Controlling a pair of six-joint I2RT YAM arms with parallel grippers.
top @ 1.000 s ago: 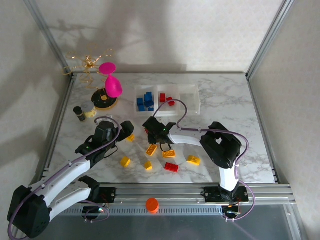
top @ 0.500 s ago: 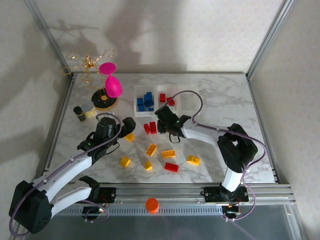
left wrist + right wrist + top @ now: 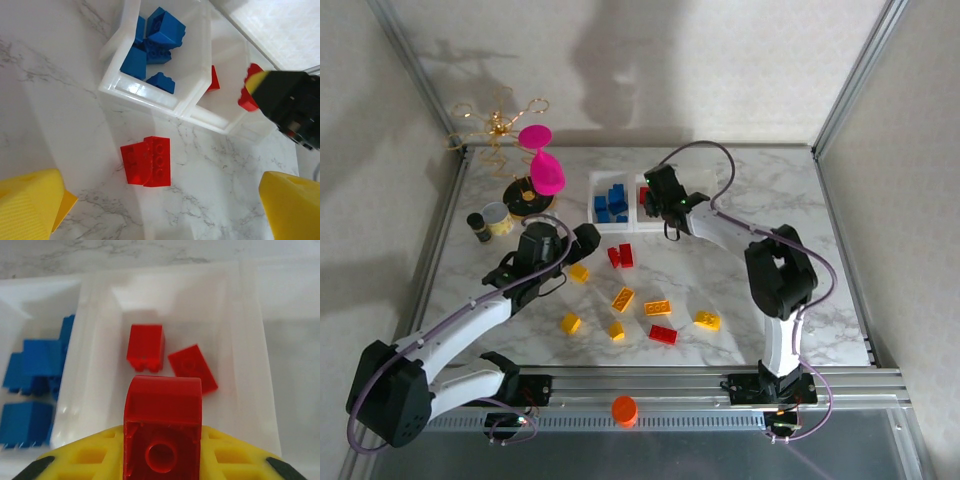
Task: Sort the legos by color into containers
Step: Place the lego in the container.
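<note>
- i hold the right pincer [image 3: 655, 193] over the middle bin [image 3: 245, 340] because two red bricks [image 3: 146, 347] lie there already, with blue bricks [image 3: 35, 362] next door.
- its jaws are nearly closed, clamping a red brick [image 3: 162, 430] above that bin.
- my left pincer [image 3: 584, 241] gapes wide and empty above a red pair [image 3: 147, 161] on the table [image 3: 770, 200], just outside the containers [image 3: 145, 95]; likely my next pick.
</note>
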